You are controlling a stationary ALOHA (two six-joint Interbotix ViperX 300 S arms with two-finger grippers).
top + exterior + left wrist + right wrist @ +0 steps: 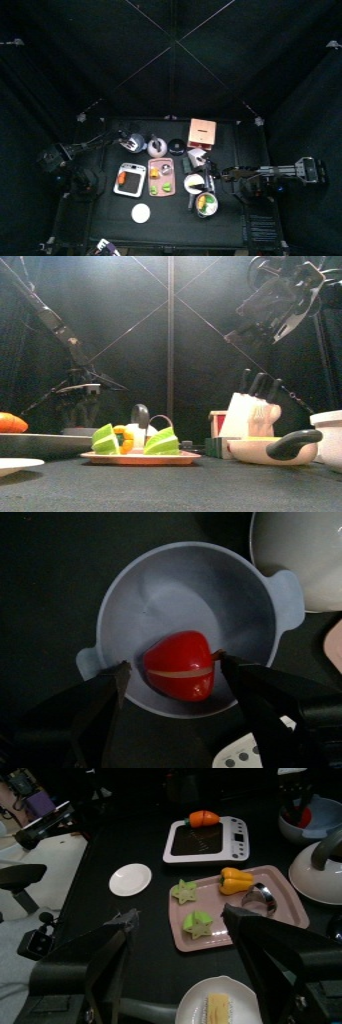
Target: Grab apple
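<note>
My left pincer (174, 677) sits released around the apple (181, 666) inside a grey bowl (134, 602), a white kettle (301, 552) beside it. My right pincer (181, 953) hangs released to the right of a pink tray (287, 903). No writing readable.

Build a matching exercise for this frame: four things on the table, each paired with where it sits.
Things:
1. apple
2. carrot
3. yellow pepper
4. left hand

Places:
A. on the pink tray
B. on the black scale
C. in the pale blue bowl
D. open, either side of the apple

Pairs: 1-C, 2-B, 3-A, 4-D
</note>
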